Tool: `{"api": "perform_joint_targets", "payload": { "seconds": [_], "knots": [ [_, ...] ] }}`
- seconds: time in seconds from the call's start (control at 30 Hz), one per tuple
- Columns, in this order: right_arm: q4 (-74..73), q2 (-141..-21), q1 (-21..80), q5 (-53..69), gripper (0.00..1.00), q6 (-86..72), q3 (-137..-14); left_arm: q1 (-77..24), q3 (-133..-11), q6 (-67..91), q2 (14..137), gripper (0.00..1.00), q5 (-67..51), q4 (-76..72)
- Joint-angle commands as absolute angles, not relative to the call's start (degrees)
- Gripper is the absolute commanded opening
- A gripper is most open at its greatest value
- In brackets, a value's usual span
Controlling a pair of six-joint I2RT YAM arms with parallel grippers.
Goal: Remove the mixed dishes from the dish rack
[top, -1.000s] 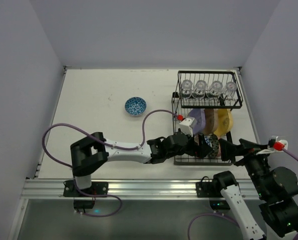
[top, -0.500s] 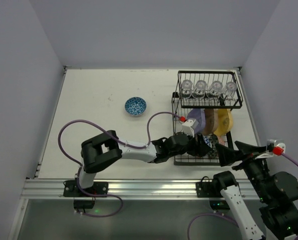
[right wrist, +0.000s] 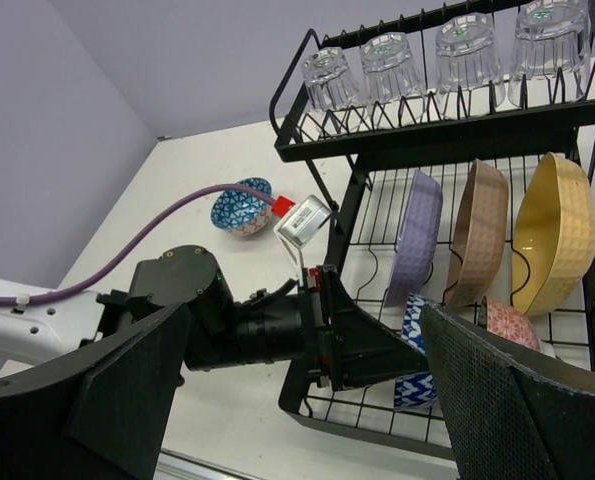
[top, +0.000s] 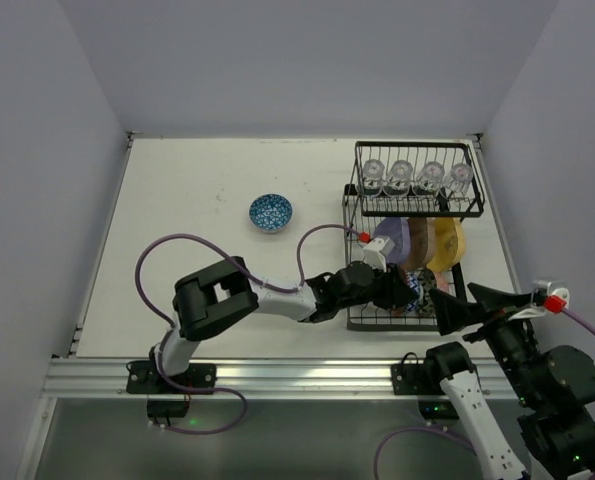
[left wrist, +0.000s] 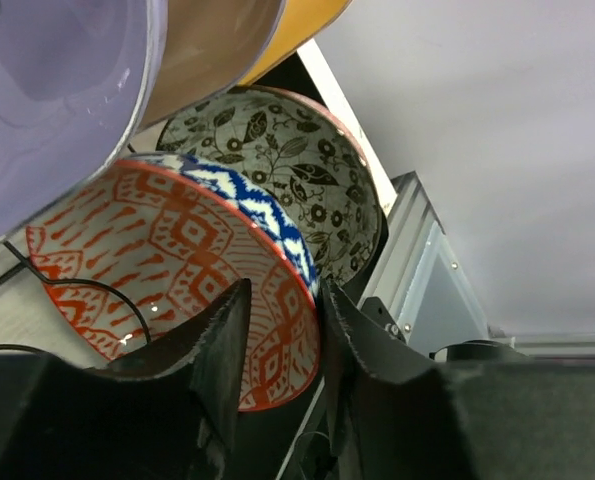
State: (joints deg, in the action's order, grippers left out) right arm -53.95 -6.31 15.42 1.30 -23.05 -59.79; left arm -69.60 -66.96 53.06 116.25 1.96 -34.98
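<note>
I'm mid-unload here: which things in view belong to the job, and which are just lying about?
Job: dish rack, four clear glasses, lavender bowl, brown bowl, yellow bowl, orange-and-blue bowl at the left gripper, black floral bowl, blue bowl out on the table.
Lying about: purple cables, metal rail along the near edge.

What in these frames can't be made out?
Top view: left gripper buried among dish rack wires, under its own wrist.
Left wrist: whether fingers press the rim of the orange-and-blue bowl; lavender bowl cut by the frame edge.
Right wrist: that bowl half hidden behind left gripper.
</note>
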Motion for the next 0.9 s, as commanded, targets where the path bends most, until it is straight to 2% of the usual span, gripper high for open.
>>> {"api": "perform_joint_targets", "payload": {
  "seconds": [0.0,0.07,0.13,0.2,0.27,0.33,0.57,0.87],
  "knots": [
    [-51.9,-6.0,15.5,3.5,0.99,-22.9,-59.3,-69.2,-68.6,54.1,117.7,0.35,0.3,-39.3],
    [-51.8,-6.0,15.6,3.7,0.99,-22.9,-59.2,-69.3,-68.6,54.3,117.8,0.31,0.3,-39.5],
    [-51.7,-6.0,15.6,3.8,0.99,-22.9,-59.2,-69.2,-68.3,54.8,117.3,0.17,0.3,-38.9],
    [-51.7,-6.0,15.5,3.8,0.99,-22.8,-59.4,-69.2,-67.6,55.4,117.2,0.14,0.3,-39.4],
    [-51.5,-5.8,15.5,3.3,0.99,-22.9,-59.3,-69.3,-67.6,56.0,117.2,0.03,0.3,-40.1],
    [-51.3,-5.5,15.6,3.2,0.99,-22.9,-59.3,-69.2,-67.8,56.5,117.6,0.0,-1.2,-40.3],
    [-51.3,-5.0,15.5,2.6,0.99,-22.6,-59.4,-69.2,-67.7,58.0,118.0,0.0,-3.3,-42.7],
    [-51.3,-4.7,15.5,2.7,0.99,-22.5,-59.8,-69.1,-64.7,60.6,118.2,0.0,-6.4,-54.0]
  ]
}}
